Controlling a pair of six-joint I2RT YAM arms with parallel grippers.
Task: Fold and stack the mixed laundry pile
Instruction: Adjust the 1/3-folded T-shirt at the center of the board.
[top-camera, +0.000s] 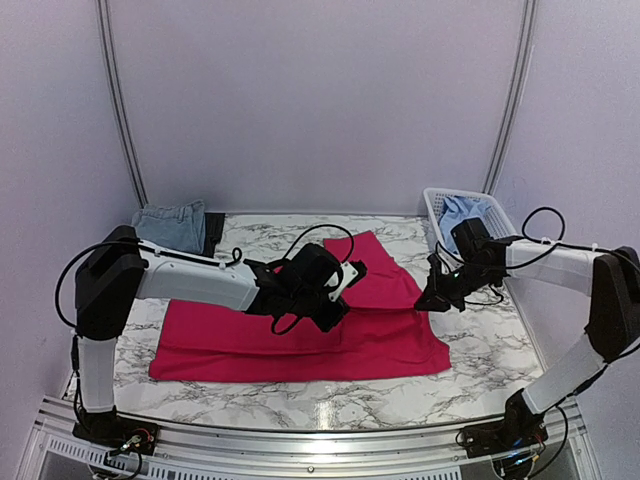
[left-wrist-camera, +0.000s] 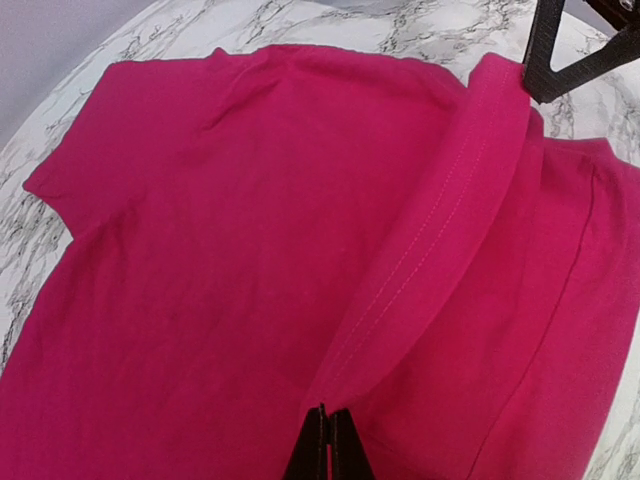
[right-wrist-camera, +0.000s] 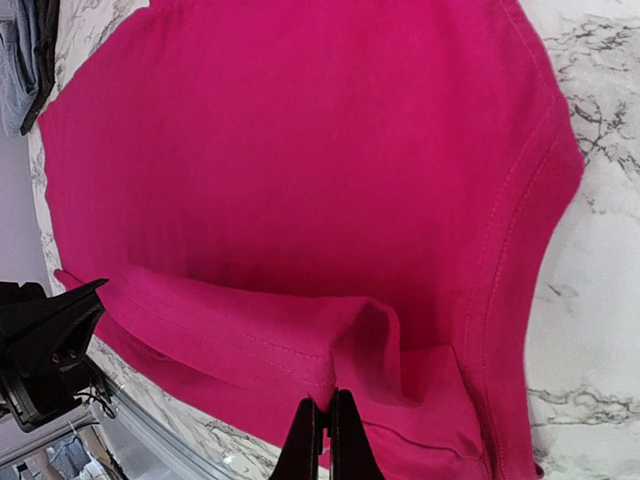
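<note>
The bright pink-red T-shirt (top-camera: 300, 350) lies spread across the marble table, its near part folded toward the back. My left gripper (top-camera: 335, 303) is shut on the stitched hem (left-wrist-camera: 440, 230) at the shirt's middle. My right gripper (top-camera: 426, 303) is shut on the same hem at the shirt's right end (right-wrist-camera: 300, 340). The hem runs raised and taut between the two. In the left wrist view the jaws (left-wrist-camera: 328, 418) pinch the fabric edge, and the right gripper's fingers (left-wrist-camera: 545, 75) show at the far end. A faded denim piece (top-camera: 172, 225) and a dark one (top-camera: 213, 232) lie folded at back left.
A white slatted basket (top-camera: 432, 205) stands at the back right and holds a light blue shirt (top-camera: 465, 212). Bare marble table (top-camera: 480, 360) shows to the right of the T-shirt and along the front edge. Cables loop off both arms.
</note>
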